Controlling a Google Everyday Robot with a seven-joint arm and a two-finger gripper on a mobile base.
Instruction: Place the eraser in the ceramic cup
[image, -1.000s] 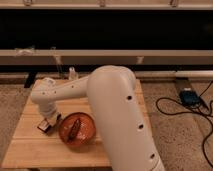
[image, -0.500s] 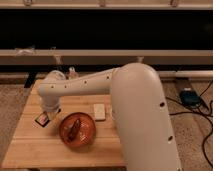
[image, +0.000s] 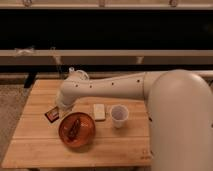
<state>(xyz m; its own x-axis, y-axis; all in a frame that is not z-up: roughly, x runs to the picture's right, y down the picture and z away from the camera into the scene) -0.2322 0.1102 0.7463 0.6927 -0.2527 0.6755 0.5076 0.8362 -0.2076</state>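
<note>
Near edge first: table, wood, bare at the front. On it, left of middle, an orange bowl with something dark inside, can't tell what. Right of the bowl stands the cup, white, upright, mouth up. The eraser lies flat on the table between bowl and cup, just beside both, touching neither as far as I can see. It's a pale little block, long side running away from the camera.

Further left, a small dark packet is held in the air near the bowl's far rim. My gripper holds that packet, over the left part of the table, apart from the eraser. I cannot tell how far it is spread or pressed together. My arm sweeps in from the right, passing behind the cup and eraser. Behind the table: a pale ledge and a dark wall.

Handling guess: the eraser should be light, slightly soft, grippy and not fragile. Take it from above across the narrow width, mid-length. It sits low, so go right down to the table. The cup probably tips easily; don't knock it.
</note>
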